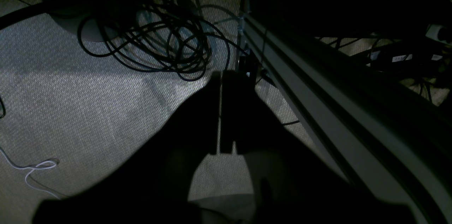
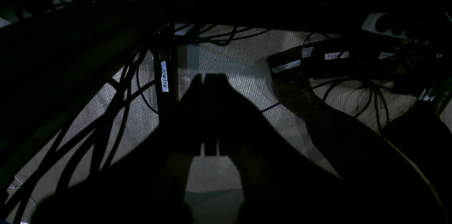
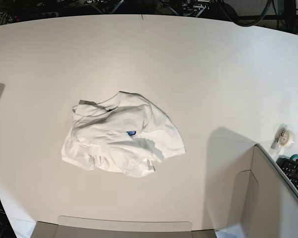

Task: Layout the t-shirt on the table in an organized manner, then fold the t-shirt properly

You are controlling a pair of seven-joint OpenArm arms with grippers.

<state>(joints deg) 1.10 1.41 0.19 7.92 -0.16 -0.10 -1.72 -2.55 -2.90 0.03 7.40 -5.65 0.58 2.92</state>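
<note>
T-shirt [image 3: 121, 134] crumpled on table [image 3: 198, 64]; both claws closed.

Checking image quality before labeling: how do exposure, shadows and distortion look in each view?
Base view: bright and even, wide-angle bowing of the table edge, soft shadows at the sides, crumpled t-shirt sharp. Left wrist view: badly underexposed, shut left gripper only a silhouette over lit floor and cables. Right wrist view: darker still, shut right gripper a black shape, mostly shadow.

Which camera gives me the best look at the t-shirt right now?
The base view: the t-shirt lies crumpled and in full sight on the table. Neither wrist view shows it; both look down at floor and cables.
</note>
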